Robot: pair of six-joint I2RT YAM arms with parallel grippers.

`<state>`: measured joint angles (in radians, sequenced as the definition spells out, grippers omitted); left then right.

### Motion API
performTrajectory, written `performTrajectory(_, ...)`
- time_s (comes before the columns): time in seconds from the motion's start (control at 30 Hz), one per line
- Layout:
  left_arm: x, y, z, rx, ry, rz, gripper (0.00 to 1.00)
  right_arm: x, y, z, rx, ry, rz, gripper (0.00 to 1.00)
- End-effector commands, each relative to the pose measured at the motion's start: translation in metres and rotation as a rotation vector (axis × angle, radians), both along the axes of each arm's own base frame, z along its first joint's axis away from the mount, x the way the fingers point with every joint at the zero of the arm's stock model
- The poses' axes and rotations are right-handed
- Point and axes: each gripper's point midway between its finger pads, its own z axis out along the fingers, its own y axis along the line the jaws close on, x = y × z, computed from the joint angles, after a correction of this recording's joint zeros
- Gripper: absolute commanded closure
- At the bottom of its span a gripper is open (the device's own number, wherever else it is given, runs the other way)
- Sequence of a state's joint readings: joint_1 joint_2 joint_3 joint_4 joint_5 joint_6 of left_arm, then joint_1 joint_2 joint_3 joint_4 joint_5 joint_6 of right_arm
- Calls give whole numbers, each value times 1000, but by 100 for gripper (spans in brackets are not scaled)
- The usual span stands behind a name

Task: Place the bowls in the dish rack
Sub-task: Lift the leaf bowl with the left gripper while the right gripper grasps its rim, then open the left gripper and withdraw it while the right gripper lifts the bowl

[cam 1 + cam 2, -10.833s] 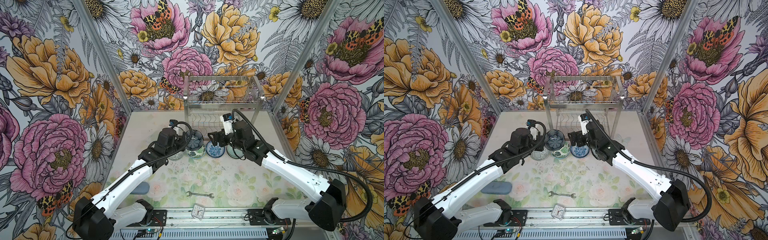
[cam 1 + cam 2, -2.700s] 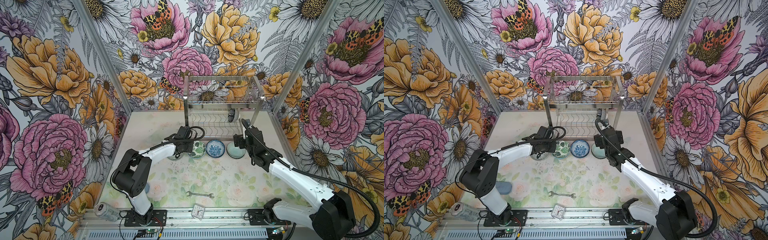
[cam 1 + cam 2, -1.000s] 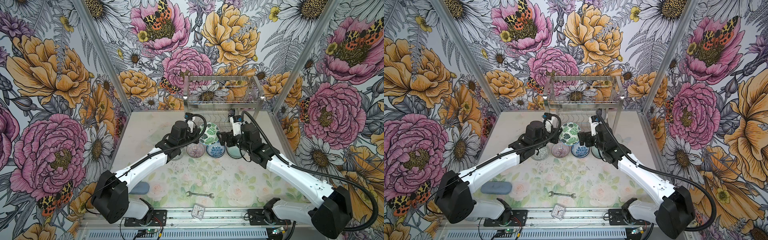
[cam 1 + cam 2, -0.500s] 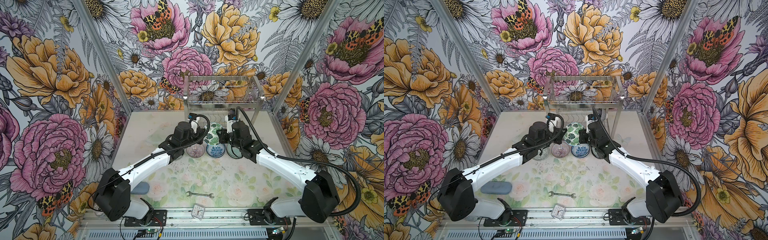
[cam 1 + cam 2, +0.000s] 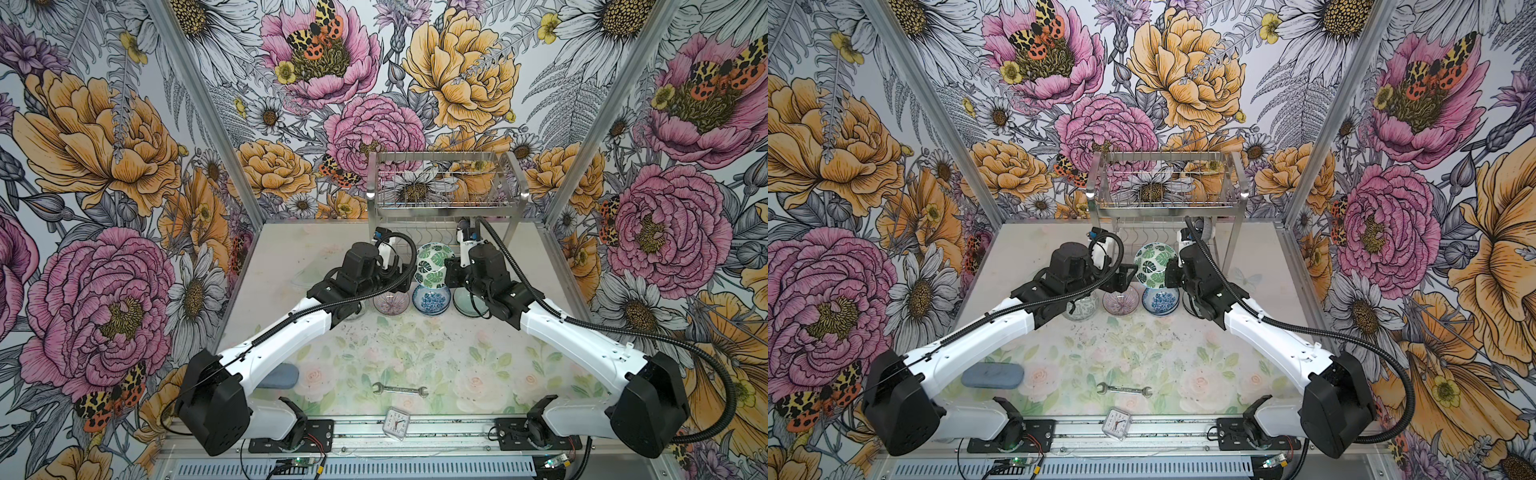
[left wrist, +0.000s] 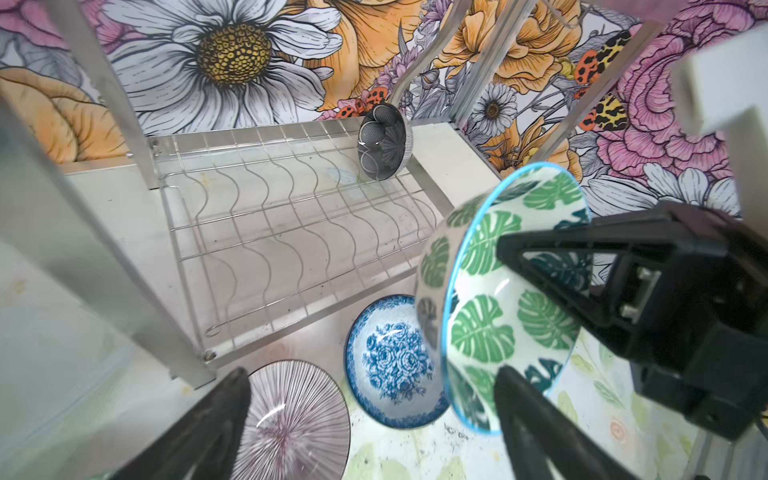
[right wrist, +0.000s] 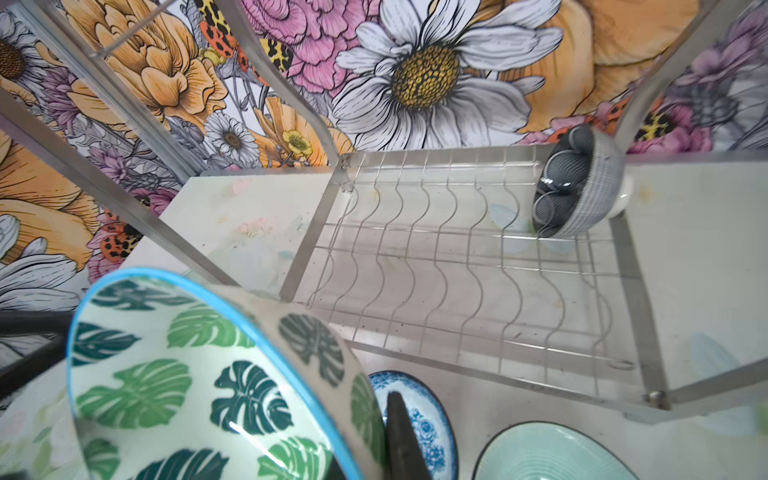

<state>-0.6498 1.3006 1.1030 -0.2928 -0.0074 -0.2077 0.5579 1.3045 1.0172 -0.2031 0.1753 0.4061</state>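
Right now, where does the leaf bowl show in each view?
In a top view: leaf bowl centre, tilted, behind blue floral bowl.
In a top view: leaf bowl, same place.
Left wrist: leaf bowl close, partly hiding it.
Right wrist: leaf bowl close, partly hiding it.
Landmark: blue floral bowl.

No writing, label, brand or number can be read in any view; the only likely bearer, the small square clock (image 5: 1116, 423) lying at the front edge of the table (image 5: 1142, 345), shows a white dial whose marks are too small to make out.
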Motion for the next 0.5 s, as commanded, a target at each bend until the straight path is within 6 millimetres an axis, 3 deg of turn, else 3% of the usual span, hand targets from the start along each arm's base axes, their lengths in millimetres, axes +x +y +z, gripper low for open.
performTrajectory(0.0, -15, 56, 18, 157, -18, 94, 1, 5, -27, 14, -140, -81, -93, 100)
performTrajectory(0.23, -20, 140, 13, 189, 28, 238, 1, 19, -71, 5, -483, -106, -289, 100)
performTrajectory(0.37, -13, 169, -9, 192, 72, 294, 1, 31, -89, 4, -669, -103, -391, 100)
performTrajectory(0.47, -12, 179, -8, 182, 71, 303, 1, 38, -96, 5, -779, -107, -436, 100)
